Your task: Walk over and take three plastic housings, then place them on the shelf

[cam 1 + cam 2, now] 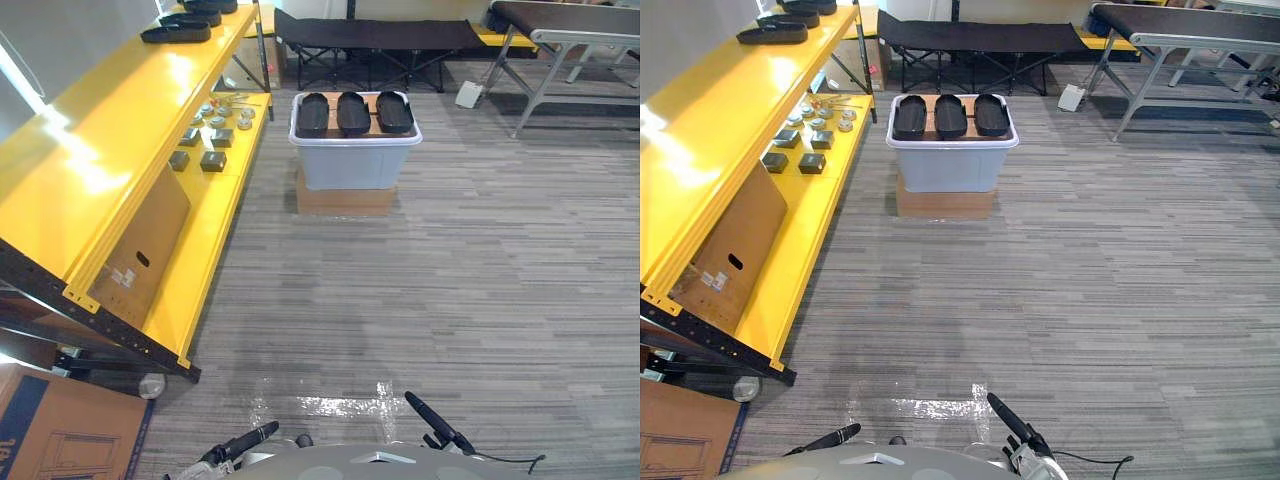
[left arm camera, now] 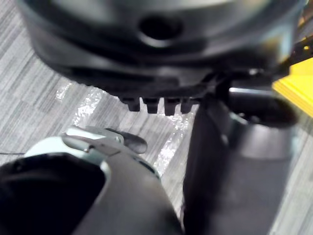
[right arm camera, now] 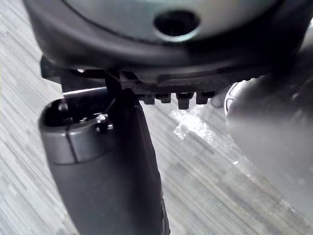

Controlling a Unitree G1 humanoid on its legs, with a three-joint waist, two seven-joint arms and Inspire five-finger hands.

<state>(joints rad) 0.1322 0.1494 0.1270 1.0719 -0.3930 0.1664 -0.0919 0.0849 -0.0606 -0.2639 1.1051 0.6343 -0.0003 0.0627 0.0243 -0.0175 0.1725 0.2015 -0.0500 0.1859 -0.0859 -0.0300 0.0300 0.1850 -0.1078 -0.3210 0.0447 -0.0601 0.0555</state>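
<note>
1. The three black housings (image 1: 354, 112) are lying side by side across the top of a pale grey bin (image 1: 355, 165), well ahead of the robot across the striped carpet (image 1: 480, 280).
2. The bin is sitting on a flat cardboard base (image 1: 345, 201), just beside the far end of the yellow shelf (image 1: 120, 130).
3. The shelf is running along the robot's left. More black housings (image 1: 177, 33) are lying on its top board at the far end.
4. On the lower board, small dark blocks (image 1: 212, 160) and metal bits are lying near the bin, and a cardboard sheet (image 1: 145, 245) is leaning nearer the robot.
5. The left hand (image 1: 240, 444) is hanging low at the bottom edge, fingers pointing out straight and holding nothing.
6. The right hand (image 1: 432, 417) is doing likewise; its fingers look straight and empty, though little of them shows.
7. Both hands are hanging well apart from the bin and the shelf.
8. A black folding cot (image 1: 375, 35) is standing behind the bin, with a grey table (image 1: 570, 35) off to the right.
</note>
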